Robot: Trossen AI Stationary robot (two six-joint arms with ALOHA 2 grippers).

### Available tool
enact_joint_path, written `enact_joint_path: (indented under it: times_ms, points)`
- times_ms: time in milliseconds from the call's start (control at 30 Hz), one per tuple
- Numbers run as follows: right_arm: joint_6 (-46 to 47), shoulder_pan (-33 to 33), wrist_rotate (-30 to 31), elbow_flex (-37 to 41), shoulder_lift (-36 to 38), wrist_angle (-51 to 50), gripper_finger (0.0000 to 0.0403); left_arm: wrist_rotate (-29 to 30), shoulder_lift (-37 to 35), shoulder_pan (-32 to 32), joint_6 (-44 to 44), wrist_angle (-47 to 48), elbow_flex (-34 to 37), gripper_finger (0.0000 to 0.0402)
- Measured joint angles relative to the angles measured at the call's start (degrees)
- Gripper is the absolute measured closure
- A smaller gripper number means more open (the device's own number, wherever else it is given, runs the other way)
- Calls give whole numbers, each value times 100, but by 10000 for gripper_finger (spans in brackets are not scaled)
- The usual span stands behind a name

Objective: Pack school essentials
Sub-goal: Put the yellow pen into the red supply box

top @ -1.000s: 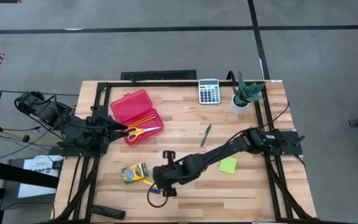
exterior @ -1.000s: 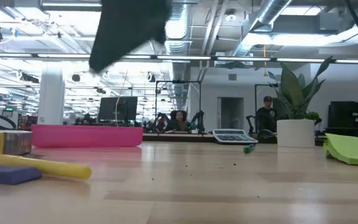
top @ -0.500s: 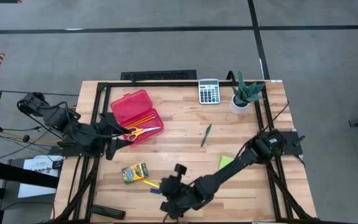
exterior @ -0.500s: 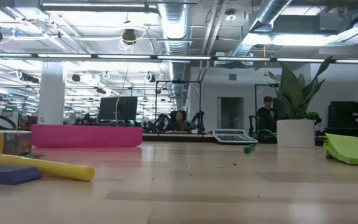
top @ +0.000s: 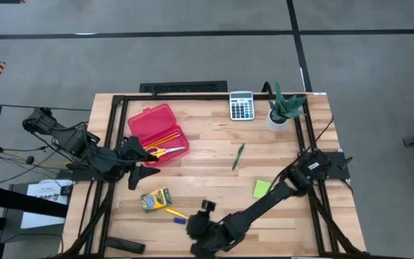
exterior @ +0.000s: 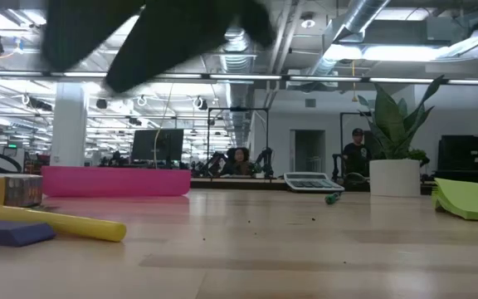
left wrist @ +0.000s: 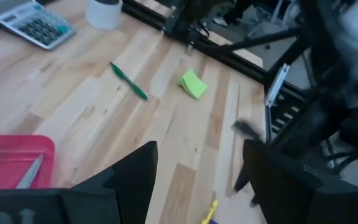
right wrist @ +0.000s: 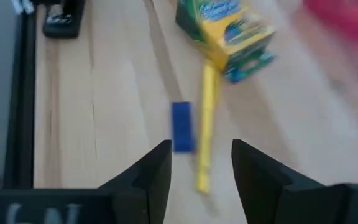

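No writing reads clearly anywhere: the crayon box [right wrist: 225, 36] shows a blurred printed panel in green, yellow and blue, and the calculator [left wrist: 27, 22] keys are too small to make out.

The right gripper [right wrist: 201, 177] hovers over the near edge of the worktop [top: 214, 173], its fingers spread apart with nothing between them. Just ahead of its fingertips lie the blue eraser [right wrist: 181, 126] and the yellow marker [right wrist: 206, 127], side by side, and the crayon box sits beyond them, touching the marker's far end. In the high view this gripper [top: 205, 232] is a dark mass that partly merges with its arm, so the fingers cannot be separated there.

The left gripper [left wrist: 197, 180] is spread and empty, held just beside the red case [top: 157, 134]. The scissors [top: 165, 152] and orange pencils [top: 166, 137] lie in the case next to it; only a corner of the case and a scissor blade show in its wrist view. Ahead of it, well apart, are the green pen [left wrist: 128, 80] and the sticky pad [left wrist: 193, 84]. The right arm is a dark blur at that view's edge.

In the low view a blurred dark arm cuts across the top; it is the right one. The potted plant [exterior: 394, 145] stands far off.
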State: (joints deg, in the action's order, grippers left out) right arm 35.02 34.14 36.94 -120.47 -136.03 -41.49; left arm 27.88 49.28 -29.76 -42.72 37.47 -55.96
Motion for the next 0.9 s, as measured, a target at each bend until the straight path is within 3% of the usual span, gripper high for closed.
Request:
enact_joint_path:
  times_ms: [300, 367, 467, 600, 700, 800, 900]
  points:
    - [318, 33, 1189, 29, 1729, -4132, 244, 432, -4, 22, -60, -234, 0, 170]
    - [887, 134, 1506, 429, 2368, -4750, 252, 463, -4, 69, -106, -234, 0, 170]
    - [1756, 363, 1674, 1806, 3577, -4667, 266, 528, -4, 123, -156, -236, 0, 170]
    - [2894, 640, 1918, 4276, 5613, -3262, 284, 603, -4, 209, -157, -236, 0, 170]
    - [2863, 580, 1864, 6234, 6833, -779, 289, 611, -3, 318, -239, -234, 0, 170]
    - [1703, 410, 1377, 7878, 7294, 2591, 286, 619, -4, 356, -260, -231, 0, 170]
    - [833, 175, 860, 8861, 7018, 5208, 275, 603, -4, 361, -300, -229, 0, 170]
